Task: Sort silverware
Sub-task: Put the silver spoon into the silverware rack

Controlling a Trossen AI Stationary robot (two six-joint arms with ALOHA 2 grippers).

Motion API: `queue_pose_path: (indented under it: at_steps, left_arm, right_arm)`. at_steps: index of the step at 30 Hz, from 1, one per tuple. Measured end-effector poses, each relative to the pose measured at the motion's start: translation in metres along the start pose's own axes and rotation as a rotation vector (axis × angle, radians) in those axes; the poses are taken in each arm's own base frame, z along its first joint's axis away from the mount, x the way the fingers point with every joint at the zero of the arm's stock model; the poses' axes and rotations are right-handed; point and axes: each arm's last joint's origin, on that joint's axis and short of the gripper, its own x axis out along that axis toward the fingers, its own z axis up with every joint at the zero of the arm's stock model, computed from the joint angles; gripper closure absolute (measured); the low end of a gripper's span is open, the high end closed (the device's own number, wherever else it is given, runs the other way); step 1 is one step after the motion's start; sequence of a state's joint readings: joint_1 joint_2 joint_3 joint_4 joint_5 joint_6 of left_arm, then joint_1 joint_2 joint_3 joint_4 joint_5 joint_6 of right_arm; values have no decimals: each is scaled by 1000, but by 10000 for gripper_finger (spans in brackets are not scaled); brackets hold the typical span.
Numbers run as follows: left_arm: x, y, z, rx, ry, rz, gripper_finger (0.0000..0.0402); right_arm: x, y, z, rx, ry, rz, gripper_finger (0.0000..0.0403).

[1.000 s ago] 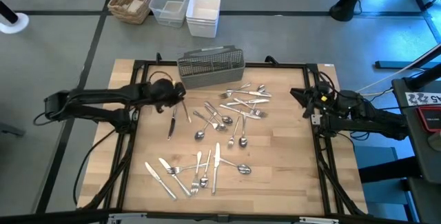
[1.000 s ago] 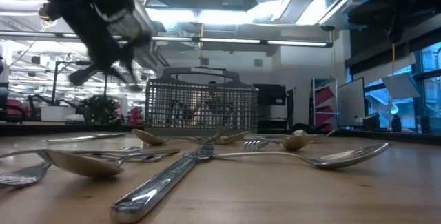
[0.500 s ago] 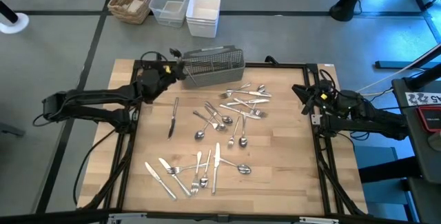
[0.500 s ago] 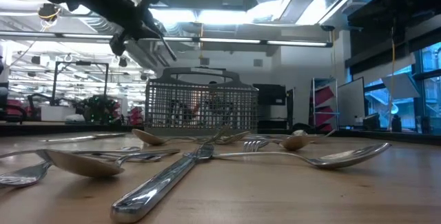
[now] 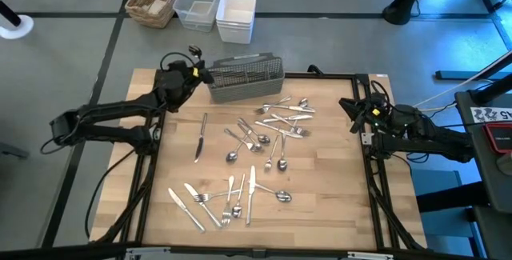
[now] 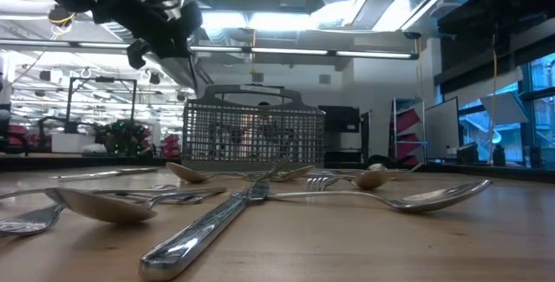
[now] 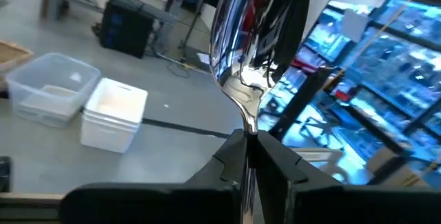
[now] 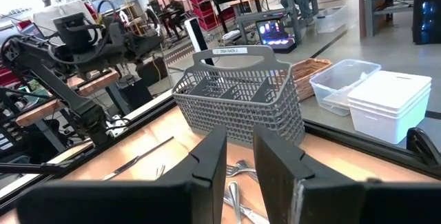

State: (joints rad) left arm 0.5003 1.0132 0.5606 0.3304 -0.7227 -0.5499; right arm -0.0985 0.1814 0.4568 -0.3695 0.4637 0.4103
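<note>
Since a second ago my left gripper (image 5: 194,62) has swung from mid-table up to the upper left of the high frame, beside the left end of the grey caddy (image 5: 245,78), its fingers clamped on a spoon (image 7: 242,52); I judge the drop into a compartment comes next. Right gripper (image 5: 350,110): parked at the right table edge, fingers partly apart, holding nothing. Remaining silverware (image 5: 256,144): scattered over the centre and lower middle of the wooden table (image 5: 320,188). Writing: a small white label on the caddy handle, unreadable
</note>
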Motion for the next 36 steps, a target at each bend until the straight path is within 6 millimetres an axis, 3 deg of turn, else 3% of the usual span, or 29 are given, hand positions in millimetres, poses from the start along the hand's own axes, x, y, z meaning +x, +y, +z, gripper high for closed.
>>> queue_pose_path:
  at_steps: [6,16,23,36]
  left_arm:
    - [13,-2,-11,-8,3,9,387]
    - [35,-8,-40,171,9,4,385]
    - [33,-12,-53,212,60,-14,384]
    - [31,-14,-55,296,66,-23,384]
  right_arm:
    - [0,0,0,0,0,0,327]
    - [0,0,0,0,0,0,327]
    - [0,0,0,0,0,0,327]
    - [0,0,0,0,1,0,327]
